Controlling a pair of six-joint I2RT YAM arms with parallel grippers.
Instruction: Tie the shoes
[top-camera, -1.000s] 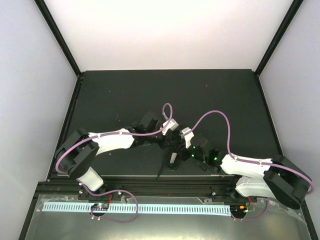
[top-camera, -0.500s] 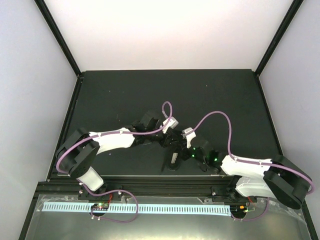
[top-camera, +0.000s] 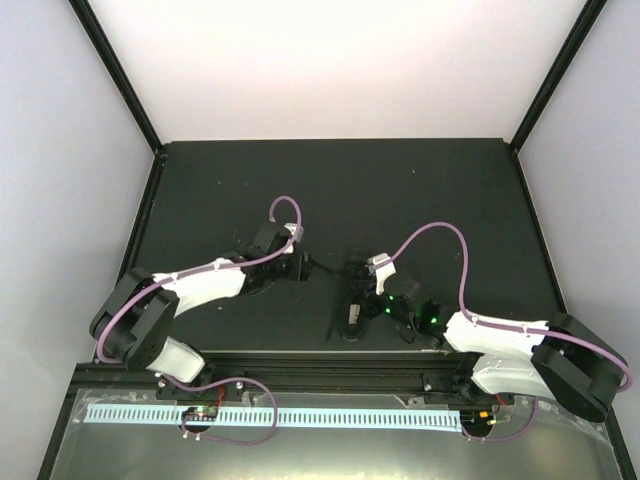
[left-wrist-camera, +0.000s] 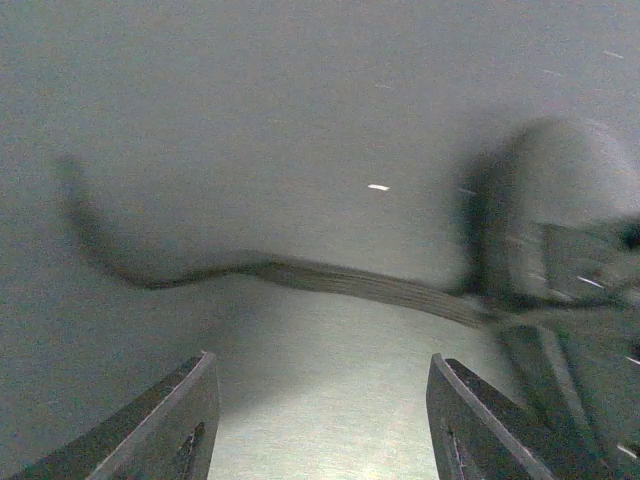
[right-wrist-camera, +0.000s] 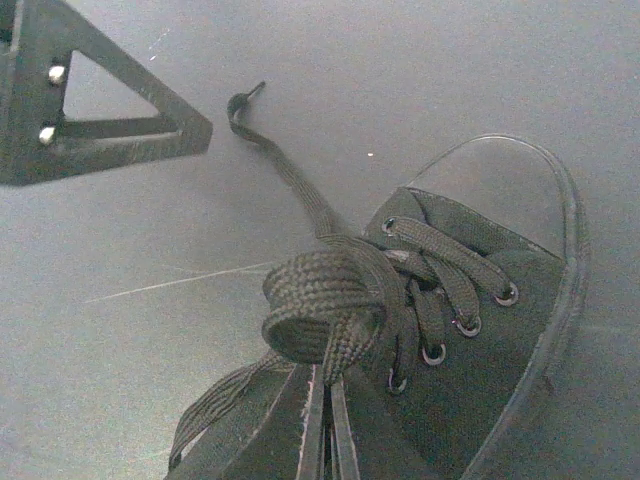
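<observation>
On the dark desk, a lace strand lies across in front of my left end effector, whose jaws stand wide. The all-black shoe sits near the desk's front middle, with my right end effector pinched tight on its bunched laces.

The shoe, lower right of the right wrist view, has a matt black cloth upper, woven like canvas. Its toe cap looks smooth and rubbery (a faint sheen). The laces are flat, coarse braid; the eyelets are shiny metal. The table is matt dark, finely scratched. The arm shells are glossy white plastic, with smooth purple cables.
</observation>
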